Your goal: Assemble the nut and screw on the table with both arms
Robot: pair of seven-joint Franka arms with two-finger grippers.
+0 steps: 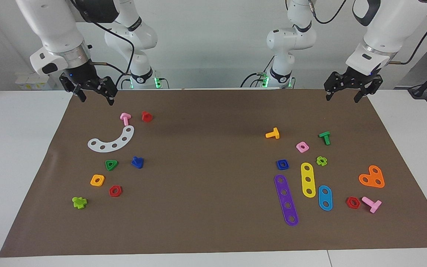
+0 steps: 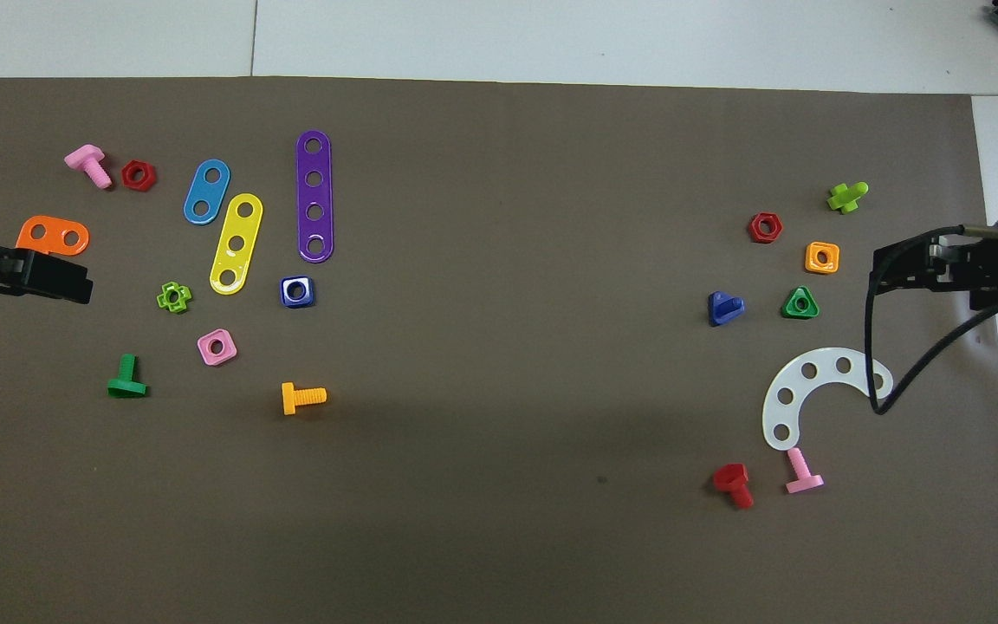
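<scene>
The dark blue square nut [image 1: 282,164] [image 2: 297,291] lies on the brown mat [image 1: 213,193] [image 2: 516,260] toward the left arm's end, beside the purple strip [image 1: 286,200]. The dark blue screw [image 1: 137,162] [image 2: 725,308] lies toward the right arm's end, beside a green triangular nut [image 1: 111,164]. My left gripper [image 1: 342,99] [image 2: 74,282] is open and empty, raised over the mat at its own end. My right gripper [image 1: 96,99] [image 2: 884,277] is open and empty, raised over the mat at its own end.
Near the nut lie yellow [image 1: 308,179] and light-blue [image 1: 325,197] strips, a pink square nut [image 1: 302,147], and orange [image 1: 272,133] and green [image 1: 325,137] bolts. Near the screw lie a white curved strip [image 1: 111,140], a pink bolt [image 1: 125,118], a red bolt [image 1: 146,116] and an orange nut [image 1: 97,180].
</scene>
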